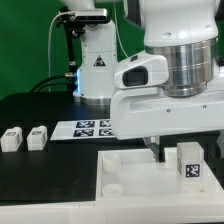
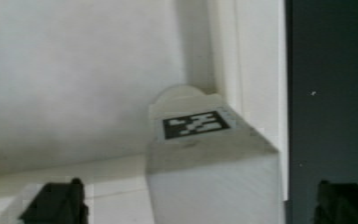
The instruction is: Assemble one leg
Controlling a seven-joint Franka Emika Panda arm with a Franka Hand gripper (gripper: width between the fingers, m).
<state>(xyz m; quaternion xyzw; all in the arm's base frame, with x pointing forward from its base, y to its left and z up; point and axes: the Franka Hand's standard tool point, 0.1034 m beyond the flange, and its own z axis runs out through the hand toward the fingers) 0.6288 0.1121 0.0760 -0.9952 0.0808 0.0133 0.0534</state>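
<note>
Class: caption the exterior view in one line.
White robot arm hovers above a small white tagged plastic leg standing on the large white square tray.

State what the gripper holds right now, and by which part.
Nothing is held. In the wrist view the gripper is open, its fingertips apart on either side of a tagged leg and not touching it.

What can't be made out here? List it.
- Tool: exterior view, its fingers are only partly visible; open or shut unclear.
- Fingertips: wrist view, cut off by the frame edge.
- Leg: its base against the tray cannot be judged.
- Marker board: partly behind the arm.
</note>
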